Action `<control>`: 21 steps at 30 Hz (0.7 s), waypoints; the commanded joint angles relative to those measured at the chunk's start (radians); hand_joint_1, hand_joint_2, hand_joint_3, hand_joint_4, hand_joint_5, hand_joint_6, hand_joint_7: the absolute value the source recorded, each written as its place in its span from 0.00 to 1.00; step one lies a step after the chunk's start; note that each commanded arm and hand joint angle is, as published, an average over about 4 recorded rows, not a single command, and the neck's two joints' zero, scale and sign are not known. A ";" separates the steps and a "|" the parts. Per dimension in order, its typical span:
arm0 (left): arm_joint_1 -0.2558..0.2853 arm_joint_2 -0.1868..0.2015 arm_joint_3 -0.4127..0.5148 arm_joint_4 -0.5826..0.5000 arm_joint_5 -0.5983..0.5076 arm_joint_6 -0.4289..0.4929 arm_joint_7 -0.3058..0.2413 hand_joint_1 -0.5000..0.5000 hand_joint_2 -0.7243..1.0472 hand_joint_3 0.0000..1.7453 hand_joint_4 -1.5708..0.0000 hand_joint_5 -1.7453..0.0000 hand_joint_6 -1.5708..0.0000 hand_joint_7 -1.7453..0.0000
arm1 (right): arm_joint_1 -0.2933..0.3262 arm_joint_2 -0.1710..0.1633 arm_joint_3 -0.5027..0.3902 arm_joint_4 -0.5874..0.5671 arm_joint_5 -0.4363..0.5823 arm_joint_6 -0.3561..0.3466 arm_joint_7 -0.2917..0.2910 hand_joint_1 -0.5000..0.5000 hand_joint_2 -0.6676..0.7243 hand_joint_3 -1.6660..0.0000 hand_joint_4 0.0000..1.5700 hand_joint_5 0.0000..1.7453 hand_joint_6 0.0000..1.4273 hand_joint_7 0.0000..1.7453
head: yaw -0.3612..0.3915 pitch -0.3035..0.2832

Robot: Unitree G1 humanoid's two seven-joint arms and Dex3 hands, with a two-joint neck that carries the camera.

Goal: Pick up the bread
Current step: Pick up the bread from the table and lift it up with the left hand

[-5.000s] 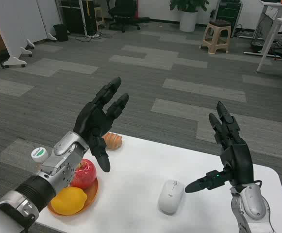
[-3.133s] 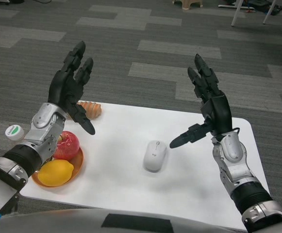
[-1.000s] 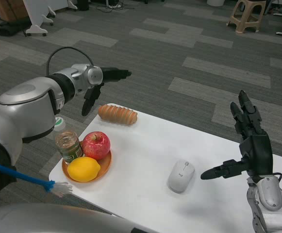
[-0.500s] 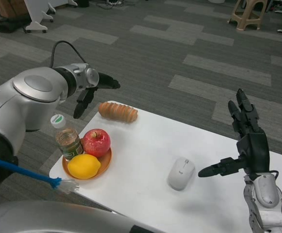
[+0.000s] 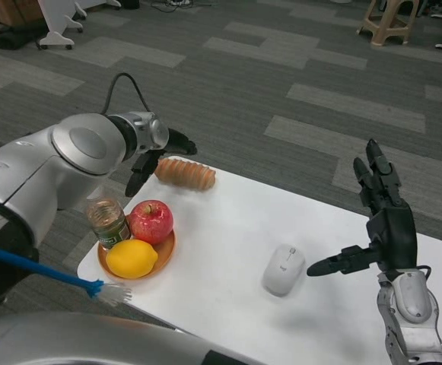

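The bread [image 5: 186, 174], a long ridged golden loaf, lies flat at the far left corner of the white table [image 5: 228, 304]. My left hand [image 5: 162, 150] hovers just left of the loaf's near end, fingers spread, holding nothing; I cannot tell if it touches the bread. The silver left arm [image 5: 61, 167] fills much of the left side. My right hand [image 5: 379, 228] is raised over the table's right side, open with fingers spread, well away from the bread.
An orange plate [image 5: 164, 256] at the near left holds a red apple [image 5: 151, 222] and a lemon [image 5: 131, 258]. A small glass jar [image 5: 107, 222] stands against the plate's left. A white computer mouse [image 5: 284, 269] lies mid-table. A blue brush [image 5: 46, 271] crosses the lower left.
My left hand has come down and rightward, closer to the bread's left end, and the arm has swung further into view. The right hand has barely shifted.
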 commanded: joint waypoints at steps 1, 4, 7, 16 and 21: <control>-0.009 -0.019 -0.060 0.009 -0.039 0.001 0.004 0.00 0.10 0.05 1.00 1.00 1.00 1.00 | -0.020 0.003 0.000 0.010 0.008 -0.008 -0.001 0.12 0.64 1.00 0.00 0.06 0.00 0.00 | -0.003 0.001; -0.010 -0.020 -0.102 0.004 -0.058 0.001 0.012 0.00 0.10 0.05 1.00 1.00 1.00 1.00 | -0.020 0.003 0.001 0.011 0.008 -0.008 -0.001 0.12 0.64 1.00 0.00 0.06 0.00 0.00 | -0.007 0.003; -0.017 -0.020 -0.140 -0.006 -0.064 0.002 0.019 0.00 0.10 0.05 1.00 1.00 1.00 1.00 | -0.020 0.005 0.001 0.011 0.008 -0.008 -0.001 0.12 0.64 1.00 0.00 0.06 0.00 0.00 | -0.007 0.007; -0.023 -0.027 -0.176 -0.015 -0.064 0.003 0.022 0.00 0.10 0.05 1.00 1.00 1.00 0.99 | -0.020 0.010 -0.001 0.010 0.008 -0.008 0.000 0.12 0.64 1.00 0.00 0.06 0.00 0.00 | -0.012 0.015; -0.023 -0.035 -0.190 -0.022 -0.064 0.003 0.027 0.00 0.10 0.04 1.00 1.00 1.00 1.00 | -0.018 0.014 -0.003 0.010 0.008 -0.009 0.000 0.12 0.64 1.00 0.00 0.06 0.00 0.00 | -0.013 0.028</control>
